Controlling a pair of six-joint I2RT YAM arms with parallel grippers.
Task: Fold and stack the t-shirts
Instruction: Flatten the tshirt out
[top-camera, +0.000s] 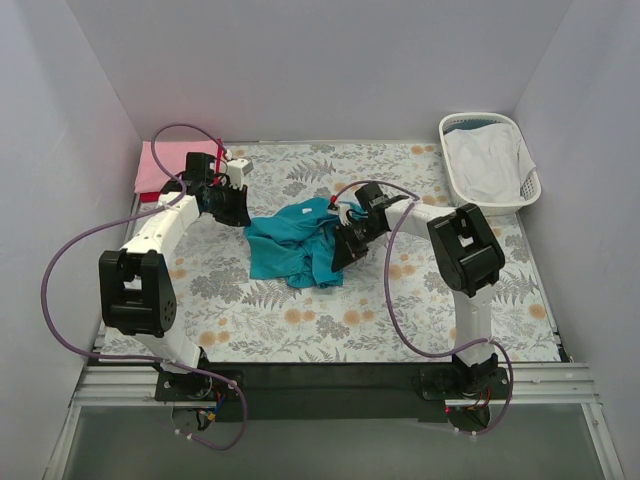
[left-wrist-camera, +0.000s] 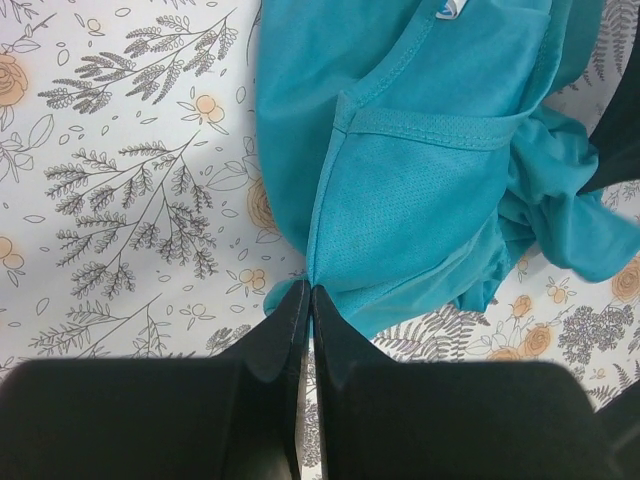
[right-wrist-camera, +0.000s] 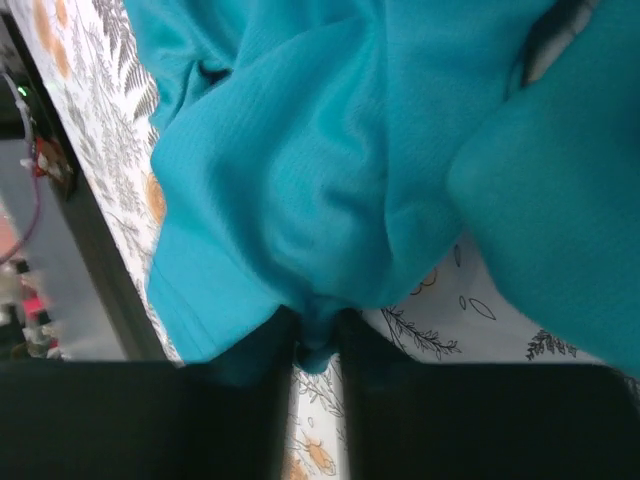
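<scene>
Currently basket (top-camera: 482, 118) holds white cloth (top-camera: 488, 160); teal t-shirt (top-camera: 290, 245) outside.

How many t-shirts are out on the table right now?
3. A teal shirt lies crumpled in the centre, a pink shirt sits at the far left corner, and a red shirt peeks out at its near edge. The basket may hide more.

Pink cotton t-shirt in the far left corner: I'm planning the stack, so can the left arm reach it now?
Probably not yet. The pink cotton t-shirt lies close by with nothing between, but the left gripper is shut on an edge of the teal-blue cotton t-shirt.
</scene>
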